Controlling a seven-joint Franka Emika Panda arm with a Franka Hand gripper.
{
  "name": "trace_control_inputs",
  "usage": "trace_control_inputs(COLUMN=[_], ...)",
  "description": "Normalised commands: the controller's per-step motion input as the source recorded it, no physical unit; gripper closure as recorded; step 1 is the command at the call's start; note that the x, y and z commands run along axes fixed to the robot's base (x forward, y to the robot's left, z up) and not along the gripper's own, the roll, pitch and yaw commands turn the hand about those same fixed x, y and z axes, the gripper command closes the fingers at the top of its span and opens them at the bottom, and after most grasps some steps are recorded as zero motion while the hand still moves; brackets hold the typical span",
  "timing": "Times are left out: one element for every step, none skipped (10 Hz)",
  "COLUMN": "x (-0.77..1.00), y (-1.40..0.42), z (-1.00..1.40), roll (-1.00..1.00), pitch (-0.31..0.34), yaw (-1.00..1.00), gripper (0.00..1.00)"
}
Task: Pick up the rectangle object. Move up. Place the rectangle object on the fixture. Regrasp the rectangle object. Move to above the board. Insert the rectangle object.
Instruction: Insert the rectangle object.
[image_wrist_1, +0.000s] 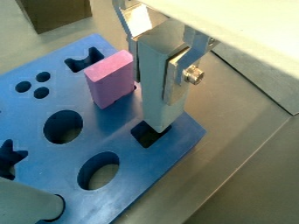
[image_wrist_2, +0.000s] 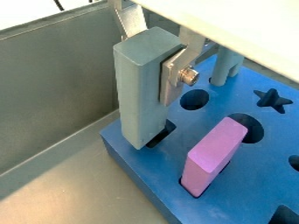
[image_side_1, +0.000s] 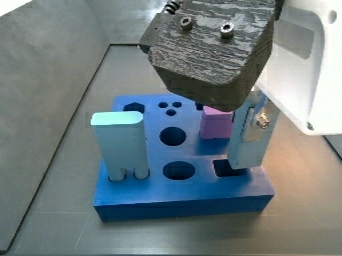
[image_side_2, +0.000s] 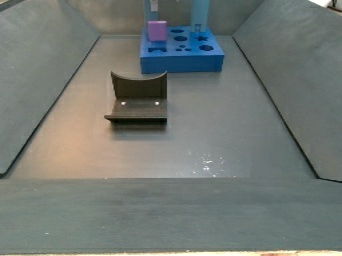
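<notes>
Gripper (image_wrist_1: 163, 66) holding upright blue-grey rectangle object (image_wrist_1: 156, 83)

Grey matte floor (image_side_2: 201, 140); sloped grey walls (image_side_2: 47, 80) all round; faint glare spot.

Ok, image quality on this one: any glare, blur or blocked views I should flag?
In a side view a dark bolted part of the hand fills the upper frame, hiding the end effector from above. In the other, the floor shows speckled glare, and the board is far and small. Both wrist views are evenly lit, with blown-out white at the upper edge; the rectangle object and pink block are reasonably sharp.
</notes>
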Motion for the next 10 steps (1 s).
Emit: trace_control_inputs(x=[0.03,0.0,0.0,0.0,0.0,0.0,0.0,0.0,0.0,-0.12], y=[0.0,-0.01,-0.03,0.01,0.04,0.0,0.0,0.0,0.0,-0.01], z=[0.0,-0.03,-0.31,-0.66,-0.56,-0.19,-0.02,0.0,0.0,0.0], roll=[0.0,0.0,0.0,-0.11,-0.07,0.0,0.03,0.31,0.49,0.38], pitch=[0.0,0.0,0.0,-0.1,0.0,0.0,0.0,0.046,0.234,0.251], yaw=[0.0,0.0,0.0,0.0,0.0,0.0,0.0,-0.04,-0.63,-0.65], gripper=[1.0,1.0,1.0,1.0,1.0,1.0,1.0,1.0,1.0,1.0])
